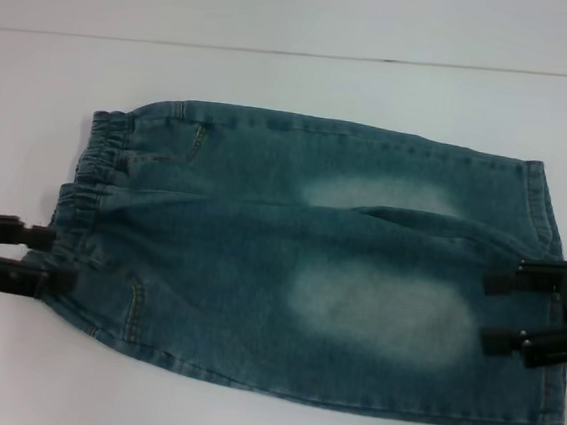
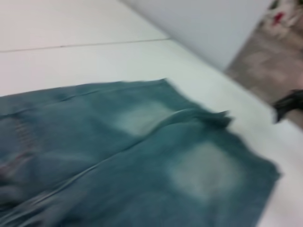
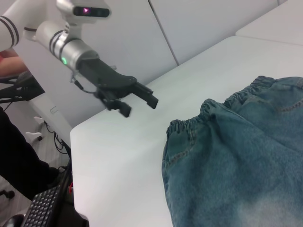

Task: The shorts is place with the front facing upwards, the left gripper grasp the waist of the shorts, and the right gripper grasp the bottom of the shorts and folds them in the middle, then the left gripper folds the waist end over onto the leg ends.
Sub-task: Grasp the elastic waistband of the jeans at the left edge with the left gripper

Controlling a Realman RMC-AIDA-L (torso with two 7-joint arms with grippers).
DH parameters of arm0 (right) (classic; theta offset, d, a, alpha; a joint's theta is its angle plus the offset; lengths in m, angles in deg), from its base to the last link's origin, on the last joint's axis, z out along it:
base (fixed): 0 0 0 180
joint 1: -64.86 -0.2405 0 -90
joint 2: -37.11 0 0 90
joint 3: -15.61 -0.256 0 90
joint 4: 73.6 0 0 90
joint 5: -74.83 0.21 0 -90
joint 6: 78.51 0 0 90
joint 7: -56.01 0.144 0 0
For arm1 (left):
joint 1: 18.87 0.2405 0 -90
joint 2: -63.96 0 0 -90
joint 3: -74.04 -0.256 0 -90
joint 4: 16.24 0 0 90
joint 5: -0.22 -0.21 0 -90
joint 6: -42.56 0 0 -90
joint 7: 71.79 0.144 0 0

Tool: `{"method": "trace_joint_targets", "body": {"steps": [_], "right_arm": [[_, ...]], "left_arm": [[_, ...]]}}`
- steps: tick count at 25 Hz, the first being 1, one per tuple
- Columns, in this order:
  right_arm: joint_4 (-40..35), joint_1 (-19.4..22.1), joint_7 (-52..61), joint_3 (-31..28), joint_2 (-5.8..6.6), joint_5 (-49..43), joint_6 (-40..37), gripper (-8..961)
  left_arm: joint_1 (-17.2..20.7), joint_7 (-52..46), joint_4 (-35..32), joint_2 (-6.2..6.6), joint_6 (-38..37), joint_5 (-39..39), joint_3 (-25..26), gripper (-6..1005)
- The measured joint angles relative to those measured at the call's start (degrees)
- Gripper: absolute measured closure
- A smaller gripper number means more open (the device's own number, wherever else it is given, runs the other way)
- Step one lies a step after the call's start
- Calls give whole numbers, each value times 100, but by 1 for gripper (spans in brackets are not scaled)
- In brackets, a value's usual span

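Shorts (image 1: 309,265) lie flat and fully spread on the white table (image 1: 296,83), front up, with the waist (image 1: 90,189) toward the robot's left and the leg ends (image 1: 546,298) toward its right. No fold has been made yet: both faded thigh patches show side by side, so the lengthwise fold and the later waist-over-hem fold both appear to remain.

In the head view the left gripper (image 1: 43,257) sits at the near part of the waistband, its two fingers spread, one above the other, with the tips at the fabric's edge. The right wrist view suggests it hangs above the table, a little apart from the waistband, so it probably grips nothing yet. The right gripper (image 1: 495,311) is over the near leg, close to the hem, its fingers likewise parted with denim showing between them; whether the tips touch the cloth cannot be told. The step in hand looks like the approach to the first grasp.

As for edges, the near leg's hem lies close to the bottom of the head view and the garment's lower corner reaches almost to the right edge of it. The left wrist view shows the leg-end corner lying near the table's edge on that side, with floor beyond. Behind the shorts the table is bare up to a seam line (image 1: 299,53), so there seems ample room to carry the near half over the far half.
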Motion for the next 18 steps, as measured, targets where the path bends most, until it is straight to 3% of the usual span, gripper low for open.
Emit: {"method": "trace_joint_targets", "body": {"steps": [10, 18], "right_arm": [[0, -22, -10, 36, -11, 0, 8, 6], [21, -27, -67, 46, -17, 0, 16, 6]], "left_arm": [[30, -242, -62, -90, 1312, -778, -46, 129], [-32, -243, 48, -208, 1627, -1108, -89, 129]]}}
